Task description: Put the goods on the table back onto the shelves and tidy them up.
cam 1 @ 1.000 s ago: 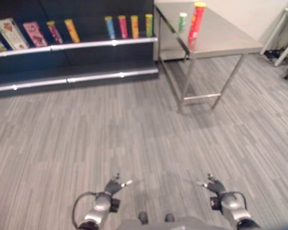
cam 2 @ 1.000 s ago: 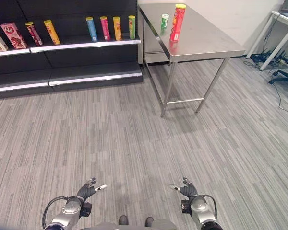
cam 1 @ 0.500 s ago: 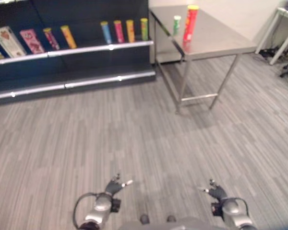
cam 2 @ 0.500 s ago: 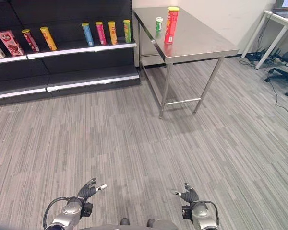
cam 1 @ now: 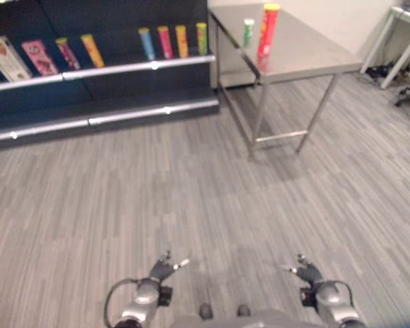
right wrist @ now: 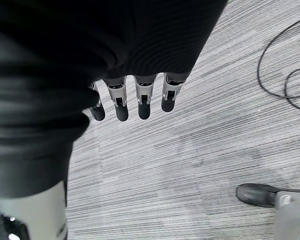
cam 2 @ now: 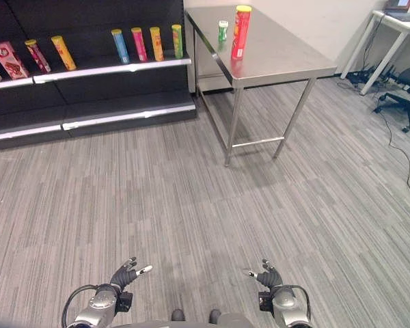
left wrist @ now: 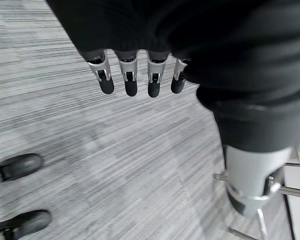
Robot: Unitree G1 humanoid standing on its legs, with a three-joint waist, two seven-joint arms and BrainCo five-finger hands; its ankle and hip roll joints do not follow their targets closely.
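Two cans stand on the table, right of the shelves.

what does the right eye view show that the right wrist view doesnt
Right eye view alone: the shelf with its row of tubes, the steel table carrying a tall red tube and a small green can, and the left hand. Right wrist view alone: a close look at the right hand, fingers straight, holding nothing. Both: that hand and the grey floor.
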